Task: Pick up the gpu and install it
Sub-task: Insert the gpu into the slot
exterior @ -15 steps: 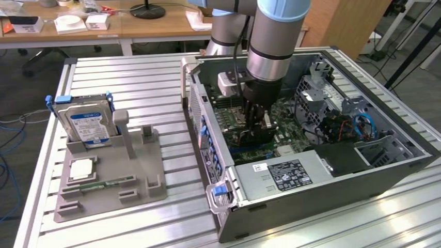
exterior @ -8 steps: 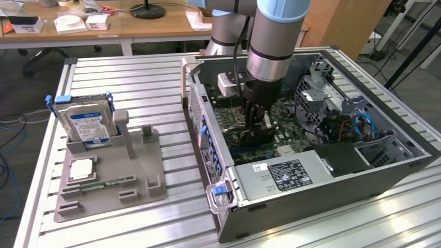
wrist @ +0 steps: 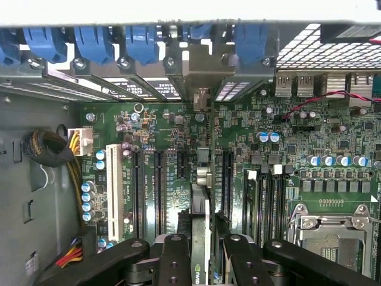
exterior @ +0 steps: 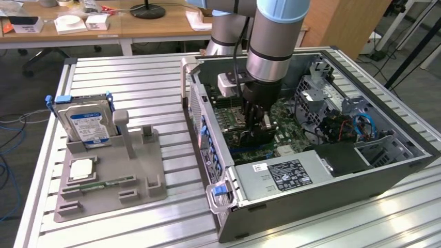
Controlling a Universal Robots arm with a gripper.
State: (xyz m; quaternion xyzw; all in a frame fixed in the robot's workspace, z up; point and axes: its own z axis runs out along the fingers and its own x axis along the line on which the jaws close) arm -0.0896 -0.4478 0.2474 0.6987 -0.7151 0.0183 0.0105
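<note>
The gpu stands edge-on between my fingers, over the green motherboard inside the open computer case. Its silver bracket reaches the rear slot openings under the blue latches. It runs along the black expansion slots, between two of them. Whether its lower edge sits in a slot I cannot tell. My gripper is shut on the card. In the exterior view the gripper hangs straight down into the case, with the dark gpu low over the board.
A grey fixture on the exterior view's left holds a silver hard drive and a narrow green memory stick. Inside the case are the power supply, drive cages, cables and the CPU socket.
</note>
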